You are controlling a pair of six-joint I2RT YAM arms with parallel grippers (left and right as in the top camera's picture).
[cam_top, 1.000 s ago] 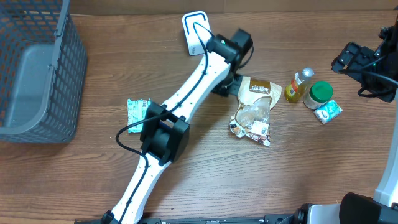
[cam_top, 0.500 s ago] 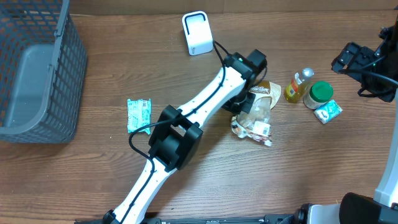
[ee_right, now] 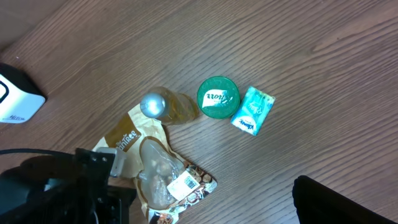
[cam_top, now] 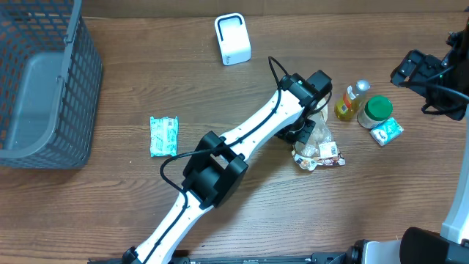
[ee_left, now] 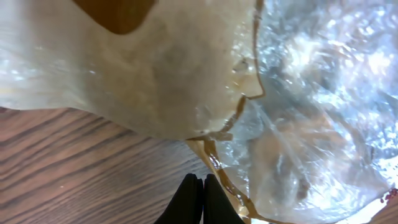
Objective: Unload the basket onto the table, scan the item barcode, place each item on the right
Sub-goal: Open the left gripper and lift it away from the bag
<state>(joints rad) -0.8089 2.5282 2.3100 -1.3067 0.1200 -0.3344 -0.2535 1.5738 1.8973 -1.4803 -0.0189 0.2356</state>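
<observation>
The item is a clear and brown snack bag lying on the wood table; in the right wrist view a white barcode label shows on the bag. The white scanner stands at the back of the table. My left gripper is shut, its tips low over the wood right beside the bag's crinkled edge, with nothing seen between them. From overhead the left wrist covers the bag's top. My right gripper hovers open at the far right, away from the bag.
A yellow bottle, a green-lidded jar and a small teal packet sit just right of the bag. A green packet lies left of the arm. A grey mesh basket fills the far left.
My left arm has swung right, away from the scanner. The snack bag has shifted right and turned with it, now close to the bottle. The right arm has not moved.
</observation>
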